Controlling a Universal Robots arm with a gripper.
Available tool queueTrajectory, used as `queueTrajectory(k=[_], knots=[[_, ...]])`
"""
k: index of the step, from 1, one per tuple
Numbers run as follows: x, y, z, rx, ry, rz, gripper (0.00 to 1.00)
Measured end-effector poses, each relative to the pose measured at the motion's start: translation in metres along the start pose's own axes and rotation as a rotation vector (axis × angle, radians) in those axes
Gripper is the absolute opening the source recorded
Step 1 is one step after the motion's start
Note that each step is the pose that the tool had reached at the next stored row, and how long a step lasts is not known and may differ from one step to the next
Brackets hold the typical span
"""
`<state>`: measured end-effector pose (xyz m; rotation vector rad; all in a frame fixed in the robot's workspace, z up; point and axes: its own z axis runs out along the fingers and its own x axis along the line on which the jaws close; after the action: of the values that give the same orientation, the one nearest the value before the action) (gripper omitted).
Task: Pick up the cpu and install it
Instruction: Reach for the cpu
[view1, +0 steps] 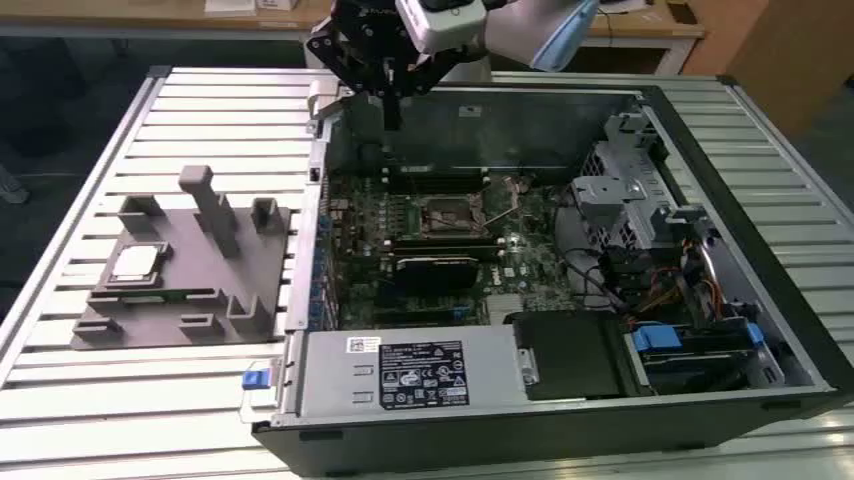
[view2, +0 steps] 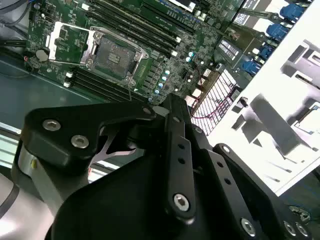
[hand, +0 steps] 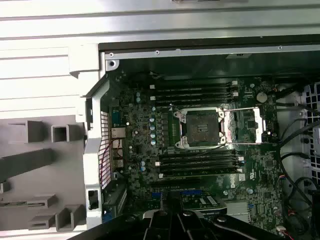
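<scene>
cpu (view1: 135, 262): square, so you get no long axis. It lies flat, silver top up, on the gray fixture (view1: 147, 330) outside the computer case (view1: 534, 440), at the exterior view's left of it. Your gripper (view1: 391, 122) hangs over the case's rim, well apart from the cpu, jaws pinched narrow and holding nothing. Socket (hand: 201, 129) inside the case: frame swung open. Label (view1: 423, 373) on the case: black-and-white print.

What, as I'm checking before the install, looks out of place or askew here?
Nothing stands out. The cpu rests on the gray fixture beside the case; the motherboard socket sits empty with its cover plate swung open.
</scene>
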<state>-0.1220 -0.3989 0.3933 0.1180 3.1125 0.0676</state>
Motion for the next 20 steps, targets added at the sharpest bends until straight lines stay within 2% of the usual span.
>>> queueTrajectory(k=[8,20], knots=[[0.0011,-0.0001,0.0001,-0.0001,-0.0001,0.0,0.11],[0.0109,-0.0007,0.0001,0.0001,0.0,0.0,0.11]])
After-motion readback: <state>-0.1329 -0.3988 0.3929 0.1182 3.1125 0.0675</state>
